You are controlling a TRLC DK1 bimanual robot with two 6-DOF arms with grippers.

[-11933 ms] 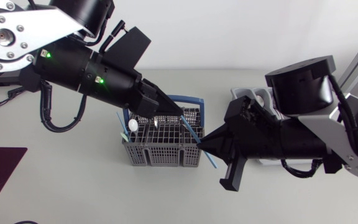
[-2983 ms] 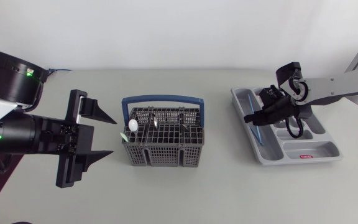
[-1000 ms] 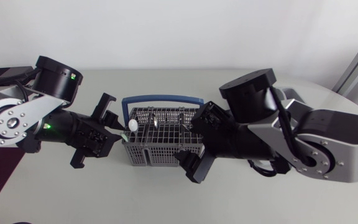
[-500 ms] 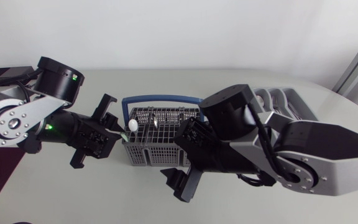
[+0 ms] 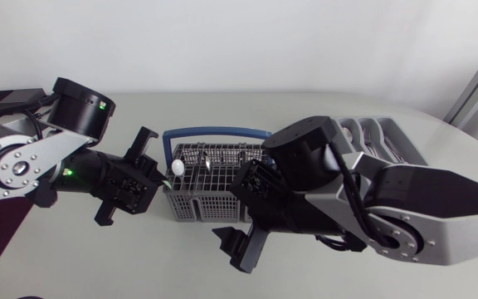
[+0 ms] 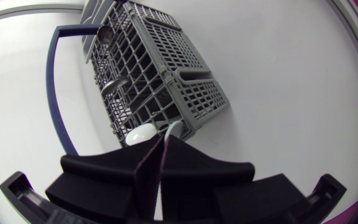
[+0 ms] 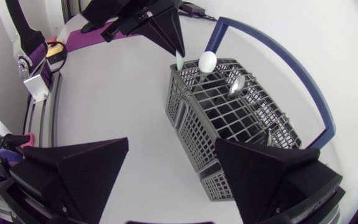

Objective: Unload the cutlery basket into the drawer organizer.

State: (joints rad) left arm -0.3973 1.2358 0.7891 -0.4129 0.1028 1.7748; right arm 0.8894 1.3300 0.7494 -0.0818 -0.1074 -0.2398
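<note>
Cutlery basket with 2 grippers at its near corner

The grey, blue-handled cutlery basket point(image 5: 214, 199) stands mid-table point(image 5: 73, 266), with the drawer organizer point(image 5: 382, 135) close by behind the right arm. The left gripper point(image 6: 162, 138) is clenched on a thin pale handle point(image 7: 179, 61) rising from the basket's corner compartment, just beside a white round-headed utensil point(image 7: 207, 61). A metal spoon point(image 7: 236, 84) sits further inside. The right gripper point(image 5: 241, 241) hangs in front of the basket, fingers spread wide and grasping nothing
</note>
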